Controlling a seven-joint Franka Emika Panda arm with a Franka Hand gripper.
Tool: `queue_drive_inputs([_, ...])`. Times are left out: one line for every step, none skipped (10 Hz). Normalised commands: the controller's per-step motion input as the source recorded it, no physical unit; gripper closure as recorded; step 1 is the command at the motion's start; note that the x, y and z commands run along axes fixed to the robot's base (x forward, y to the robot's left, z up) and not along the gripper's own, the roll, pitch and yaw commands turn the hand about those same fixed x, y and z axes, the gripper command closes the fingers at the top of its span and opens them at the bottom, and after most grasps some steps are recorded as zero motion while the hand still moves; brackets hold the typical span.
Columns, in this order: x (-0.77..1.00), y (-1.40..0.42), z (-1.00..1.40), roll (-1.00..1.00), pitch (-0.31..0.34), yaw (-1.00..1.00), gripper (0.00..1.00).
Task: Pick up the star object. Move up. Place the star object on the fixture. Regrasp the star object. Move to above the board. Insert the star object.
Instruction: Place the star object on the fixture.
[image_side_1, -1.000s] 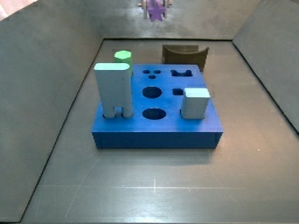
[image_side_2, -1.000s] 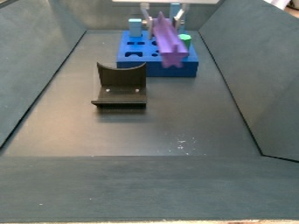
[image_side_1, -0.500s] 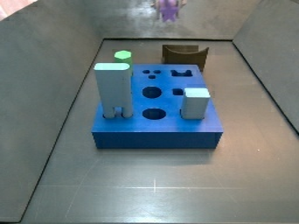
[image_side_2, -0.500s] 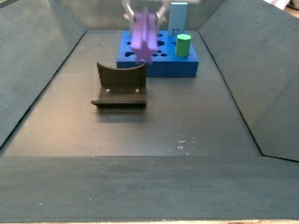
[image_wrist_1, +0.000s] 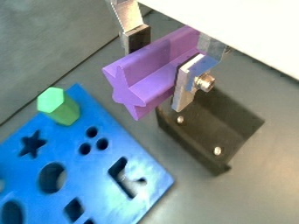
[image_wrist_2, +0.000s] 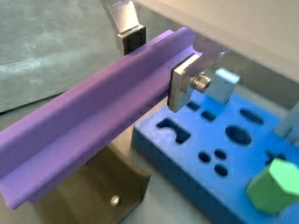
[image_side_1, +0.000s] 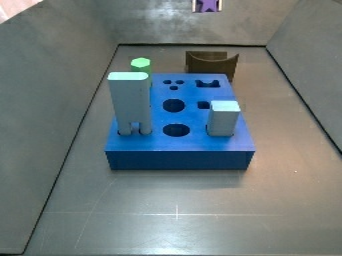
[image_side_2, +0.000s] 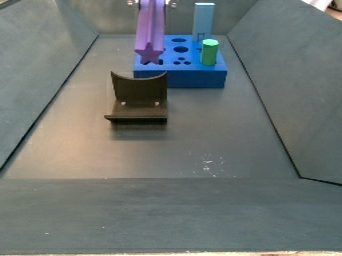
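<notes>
My gripper (image_wrist_1: 163, 59) is shut on the purple star object (image_wrist_1: 149, 75), a long ridged peg, and holds it high in the air. In both wrist views the silver fingers clamp its sides; the peg also shows in the second wrist view (image_wrist_2: 93, 124). In a side view the star object (image_side_2: 151, 32) hangs lengthwise above the dark fixture (image_side_2: 138, 99), well clear of it. In another side view only its end (image_side_1: 209, 5) shows at the upper edge. The fixture (image_wrist_1: 214, 129) lies below the peg. The blue board (image_side_1: 179, 124) with shaped holes lies beside the fixture.
On the board stand a tall pale block (image_side_1: 128, 101), a grey cube (image_side_1: 223, 117) and a green hexagonal peg (image_side_1: 139, 64). The green peg also shows in a wrist view (image_wrist_1: 55, 103). Dark sloping walls (image_side_2: 40, 90) enclose the floor on both sides.
The gripper has carried the star object away from above the board toward the fixture and higher. The peg has turned from slanted to hanging nearly straight in a side view.
</notes>
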Motion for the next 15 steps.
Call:
queue_drive_inputs([0.45,0.02,0.01,-1.00,0.122,-0.07,1.00])
queue_drive_inputs([0.38,0.03,-0.01,-1.00,0.126,-0.08,1.00])
queue_drive_inputs([0.33,0.03,0.00,-1.00,0.132,-0.09,1.00])
queue_drive_inputs([0.27,0.03,-0.01,-1.00,0.138,-0.10,1.00])
queue_drive_inputs([0.20,0.04,-0.01,-1.00,0.143,-0.12,1.00])
queue_drive_inputs([0.15,0.04,-0.01,-1.00,0.147,-0.14,1.00])
queue_drive_inputs([0.12,0.04,-0.01,-1.00,0.148,-0.15,1.00])
queue_drive_inputs([0.07,0.04,-0.01,-1.00,0.144,-0.19,1.00])
queue_drive_inputs([0.07,0.04,-0.01,-0.85,0.111,-0.21,1.00])
queue_drive_inputs([0.08,0.04,-0.01,-0.66,0.083,-0.21,1.00])
queue_drive_inputs([0.08,0.04,-0.02,-0.49,0.060,-0.20,1.00])
queue_drive_inputs([0.08,0.04,-0.01,-0.33,0.035,-0.18,1.00])
queue_drive_inputs([0.07,0.03,0.00,-0.22,-0.008,-0.16,1.00])
queue_drive_inputs([0.09,0.13,-1.00,-0.16,-0.028,-0.06,1.00])
queue_drive_inputs([0.09,0.12,-1.00,-0.15,-0.039,-0.05,1.00])
